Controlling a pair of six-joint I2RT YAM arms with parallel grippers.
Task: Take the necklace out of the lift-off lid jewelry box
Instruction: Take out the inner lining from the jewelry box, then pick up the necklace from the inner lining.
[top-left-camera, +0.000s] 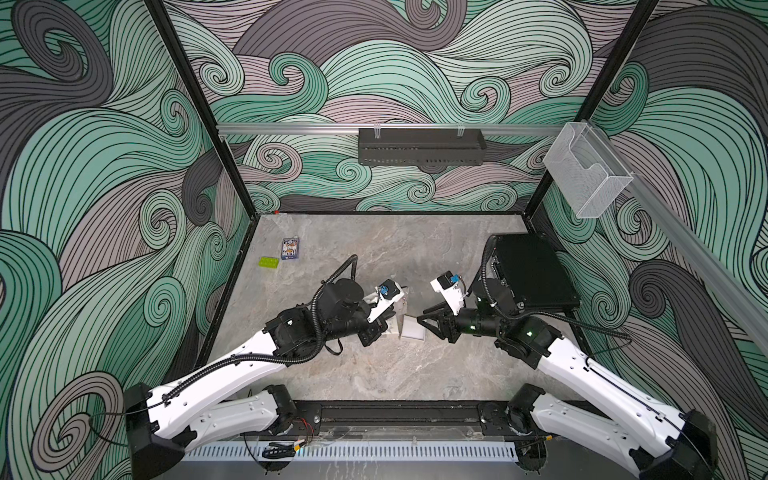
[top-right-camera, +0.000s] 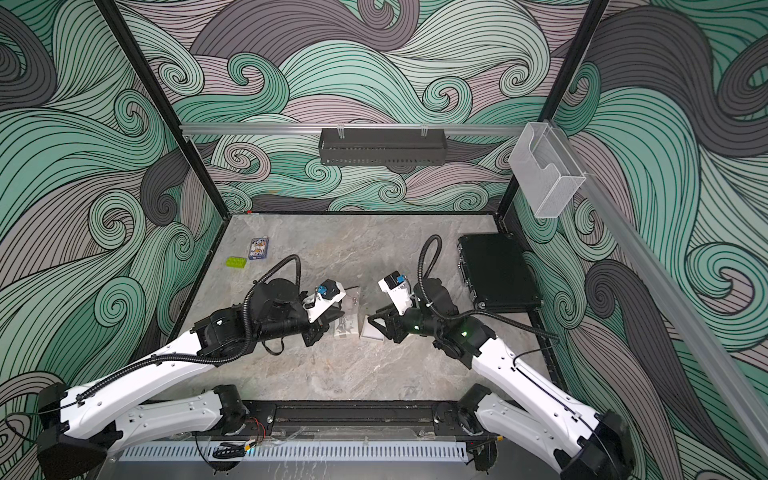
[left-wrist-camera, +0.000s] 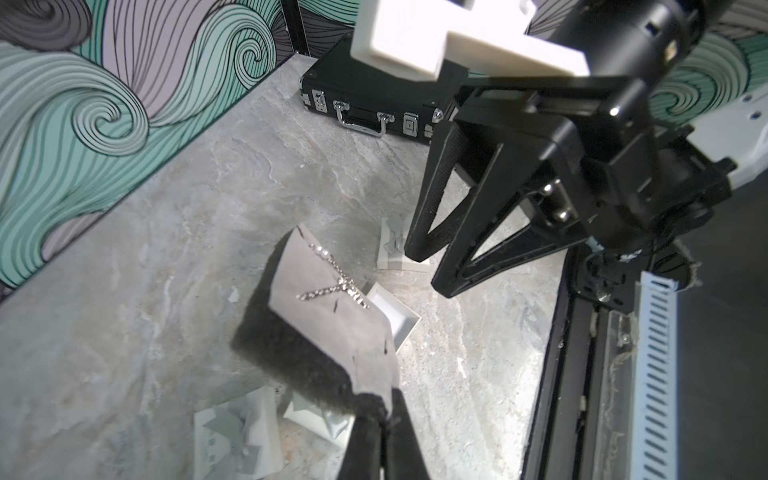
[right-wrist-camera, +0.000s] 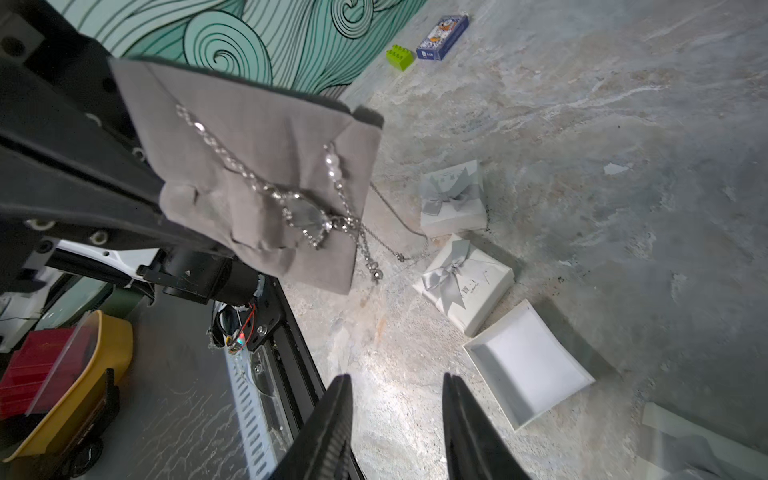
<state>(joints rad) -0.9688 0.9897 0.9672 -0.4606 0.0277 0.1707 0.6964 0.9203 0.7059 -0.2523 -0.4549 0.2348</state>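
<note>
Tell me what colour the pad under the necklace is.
The pad is grey; the right wrist view shows it best.

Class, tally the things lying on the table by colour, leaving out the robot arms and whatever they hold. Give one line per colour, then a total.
White: 4 (three bow-topped boxes, one open box)
Green: 1 (toy brick)
Blue: 1 (card box)
Black: 1 (case)
Total: 7

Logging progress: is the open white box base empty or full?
Empty: box base shows a bare white floor; necklace sits on the grey pad in the left gripper.
</note>
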